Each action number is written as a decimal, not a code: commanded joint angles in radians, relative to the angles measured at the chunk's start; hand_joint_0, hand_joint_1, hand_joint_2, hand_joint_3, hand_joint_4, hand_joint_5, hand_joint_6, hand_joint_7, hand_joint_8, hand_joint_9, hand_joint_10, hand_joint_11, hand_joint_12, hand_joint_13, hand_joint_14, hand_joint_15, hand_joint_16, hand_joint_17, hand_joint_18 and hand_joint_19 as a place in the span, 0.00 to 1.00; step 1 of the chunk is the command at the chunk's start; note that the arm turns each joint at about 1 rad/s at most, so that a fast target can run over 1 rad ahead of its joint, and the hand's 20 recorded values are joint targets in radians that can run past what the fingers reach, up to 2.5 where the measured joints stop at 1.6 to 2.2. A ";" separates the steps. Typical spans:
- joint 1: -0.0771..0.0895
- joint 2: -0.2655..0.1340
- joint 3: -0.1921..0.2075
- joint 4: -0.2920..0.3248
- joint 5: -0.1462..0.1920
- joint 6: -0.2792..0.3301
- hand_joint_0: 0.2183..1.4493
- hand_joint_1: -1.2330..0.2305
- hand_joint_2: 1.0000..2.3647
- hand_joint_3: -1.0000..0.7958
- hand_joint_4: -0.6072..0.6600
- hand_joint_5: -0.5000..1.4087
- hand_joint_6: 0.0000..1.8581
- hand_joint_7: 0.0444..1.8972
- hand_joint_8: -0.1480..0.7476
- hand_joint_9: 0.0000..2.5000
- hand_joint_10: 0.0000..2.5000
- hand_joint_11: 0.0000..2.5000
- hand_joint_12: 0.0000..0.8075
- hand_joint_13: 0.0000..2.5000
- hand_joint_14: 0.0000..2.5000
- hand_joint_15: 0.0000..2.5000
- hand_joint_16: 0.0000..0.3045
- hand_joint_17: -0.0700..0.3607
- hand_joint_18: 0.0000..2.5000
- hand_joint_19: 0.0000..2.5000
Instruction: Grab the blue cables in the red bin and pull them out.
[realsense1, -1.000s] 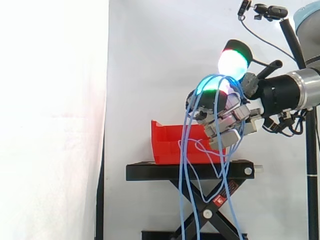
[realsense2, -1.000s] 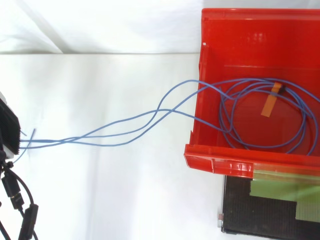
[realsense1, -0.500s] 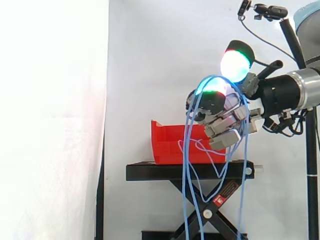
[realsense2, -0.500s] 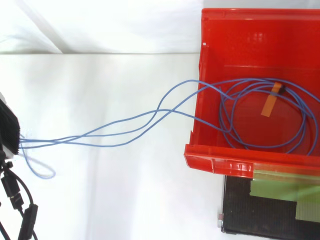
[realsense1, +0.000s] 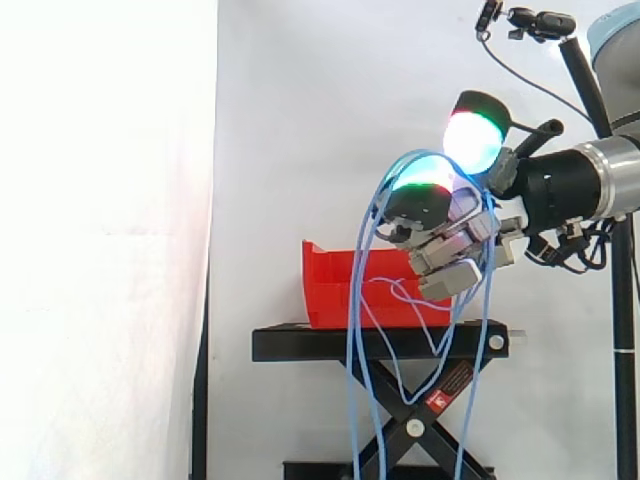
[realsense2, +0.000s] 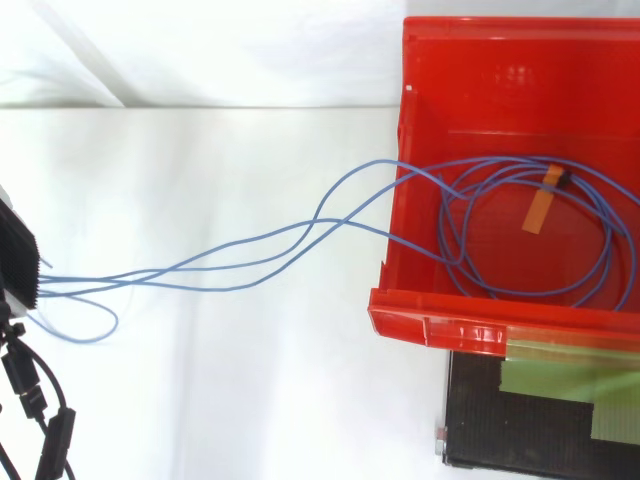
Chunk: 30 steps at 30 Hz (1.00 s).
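Observation:
The blue cables (realsense2: 300, 240) lie coiled in the red bin (realsense2: 470, 325), bound by a strip of orange tape (realsense2: 540, 210). Several strands leave over the bin's left wall and run level to the view's left edge. In the side view the hand (realsense1: 455, 255) hovers above and to the right of the red bin (realsense1: 335, 290), with its fingers curled. The cables arch over the curled fingers, beside a glowing green-and-white fingertip (realsense1: 472, 140). Long cable loops (realsense1: 352, 330) hang from the hand, down past the stand. A thin strand still leads into the bin.
The bin sits on a black stand (realsense1: 300, 345) with scissor legs (realsense1: 420, 420). The stand's top (realsense2: 480, 420) shows below the bin, with green tape on it. A white curtain lies behind and beneath. Camera gear on a pole (realsense1: 585, 70) stands at the upper right.
The hanging loops have swung wider, the left strand drifting left in the side view. The small loop near the top view's left edge has stretched to the right. The hand has barely moved.

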 joint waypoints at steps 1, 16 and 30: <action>0.000 0.000 0.000 0.000 -0.001 0.000 0.52 0.13 0.01 0.13 0.65 0.57 0.36 0.26 0.46 0.27 0.45 0.48 0.42 0.31 0.55 0.44 0.14 0.39 0.29 0.49; 0.000 0.000 0.000 0.000 0.001 0.000 0.47 0.18 0.00 0.05 0.66 0.56 0.36 0.26 0.48 0.28 0.43 0.48 0.43 0.31 0.55 0.43 0.14 0.39 0.29 0.49; 0.001 0.000 0.000 0.000 0.001 -0.004 0.44 0.23 0.00 0.02 0.67 0.58 0.33 0.27 0.49 0.28 0.41 0.49 0.44 0.32 0.55 0.43 0.15 0.40 0.29 0.48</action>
